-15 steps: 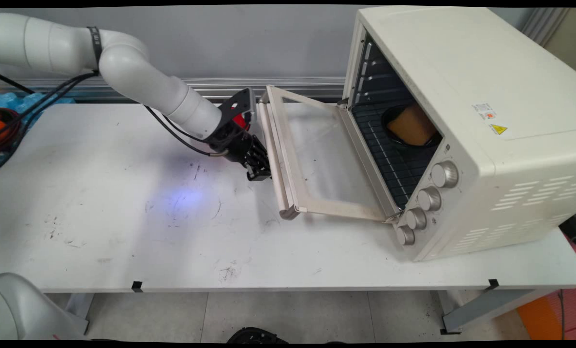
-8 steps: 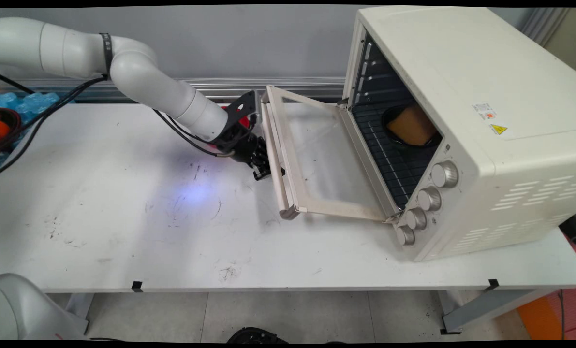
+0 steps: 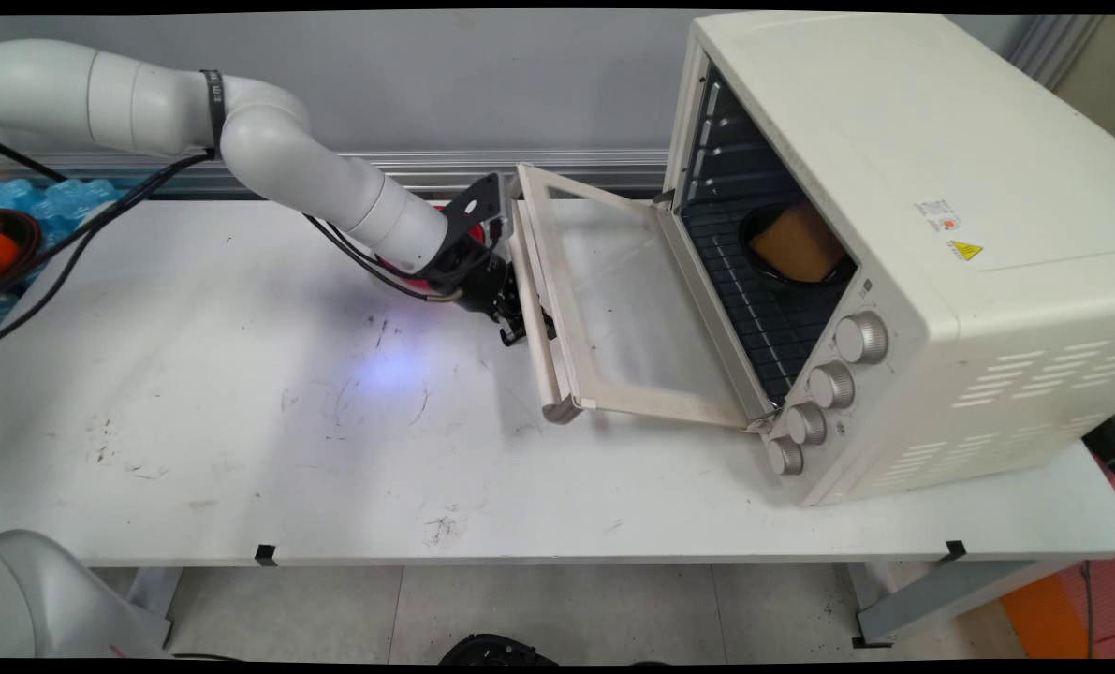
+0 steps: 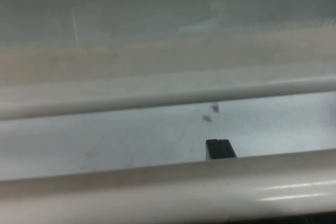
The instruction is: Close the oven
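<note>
Running along the near edge, the white desk (image 3: 239, 449) shows a smooth top marked with dark scuffs and smudges, and two small black tabs sit on its front lip. Further in, toward the desk's middle, a cream toaster oven (image 3: 903, 234) stands on the right end, a boxy metal shell with rounded corners, vent slots on its side and four round silver knobs (image 3: 824, 388) down its front panel. Its door (image 3: 613, 300) hangs open and nearly flat, a cream frame around a clear glass pane, with a rounded bar handle (image 3: 534, 309) along its outer edge. The black claw (image 3: 518, 314) sits right at that handle, about midway along its length, on the side away from the oven. In the hand view the glossy cream handle (image 4: 168, 190) fills the lower part, with one dark fingertip (image 4: 220, 149) showing just past it; whether the claw is spread or closed on the bar cannot be told. Inside the dark cavity, on a black wire rack (image 3: 754, 309), a tan block (image 3: 799, 245) rests in a round black dish (image 3: 791, 267). Behind the desk's far edge a ribbed metal rail (image 3: 482, 167) runs below a plain grey wall (image 3: 426, 75).
</note>
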`<state>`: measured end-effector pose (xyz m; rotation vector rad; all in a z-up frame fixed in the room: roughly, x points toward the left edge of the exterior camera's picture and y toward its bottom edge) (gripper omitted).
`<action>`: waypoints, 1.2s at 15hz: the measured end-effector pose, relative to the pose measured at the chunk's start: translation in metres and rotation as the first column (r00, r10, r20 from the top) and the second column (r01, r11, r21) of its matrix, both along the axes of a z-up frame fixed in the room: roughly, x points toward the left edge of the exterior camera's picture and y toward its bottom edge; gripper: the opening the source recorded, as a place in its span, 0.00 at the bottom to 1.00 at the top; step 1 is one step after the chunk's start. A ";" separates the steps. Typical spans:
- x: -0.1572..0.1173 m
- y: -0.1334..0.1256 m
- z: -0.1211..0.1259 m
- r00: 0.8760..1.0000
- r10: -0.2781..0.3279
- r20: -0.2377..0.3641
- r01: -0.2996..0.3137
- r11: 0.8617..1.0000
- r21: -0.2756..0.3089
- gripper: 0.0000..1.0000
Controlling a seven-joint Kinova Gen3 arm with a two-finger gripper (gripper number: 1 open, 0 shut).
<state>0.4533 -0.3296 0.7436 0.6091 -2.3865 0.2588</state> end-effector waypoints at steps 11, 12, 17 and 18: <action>-0.002 -0.004 0.029 0.997 0.038 -0.068 -0.043 0.997 -0.066 0.00; -0.002 -0.005 0.034 0.996 0.041 -0.076 -0.047 0.996 -0.074 0.00; -0.006 -0.009 0.059 0.992 0.051 -0.116 -0.064 0.991 -0.114 0.00; -0.007 -0.010 0.065 0.991 0.052 -0.124 -0.068 0.990 -0.123 0.00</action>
